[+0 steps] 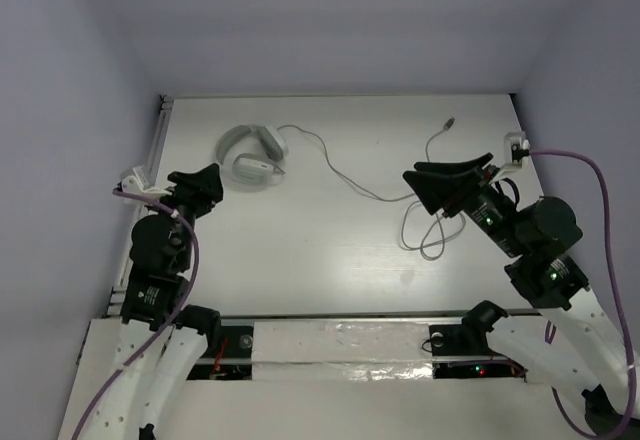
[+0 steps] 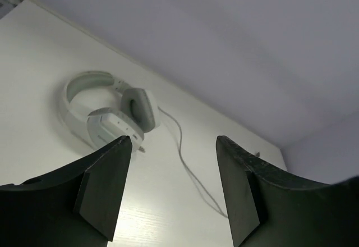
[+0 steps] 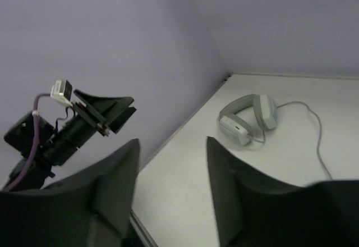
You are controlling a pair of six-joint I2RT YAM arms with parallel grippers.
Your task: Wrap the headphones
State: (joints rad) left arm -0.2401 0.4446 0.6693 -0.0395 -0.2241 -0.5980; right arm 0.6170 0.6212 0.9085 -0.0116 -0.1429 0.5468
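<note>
the headphones [image 1: 252,157] lie just ahead of our nearer left pincer [image 1: 216,186], cable [image 1: 345,182] running right to our right pincer [image 1: 415,190], both wide, empty.

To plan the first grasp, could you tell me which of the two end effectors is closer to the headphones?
The left end effector, close beside the headphones; the right end effector is far off to the other side, over the loops of the cable.
</note>
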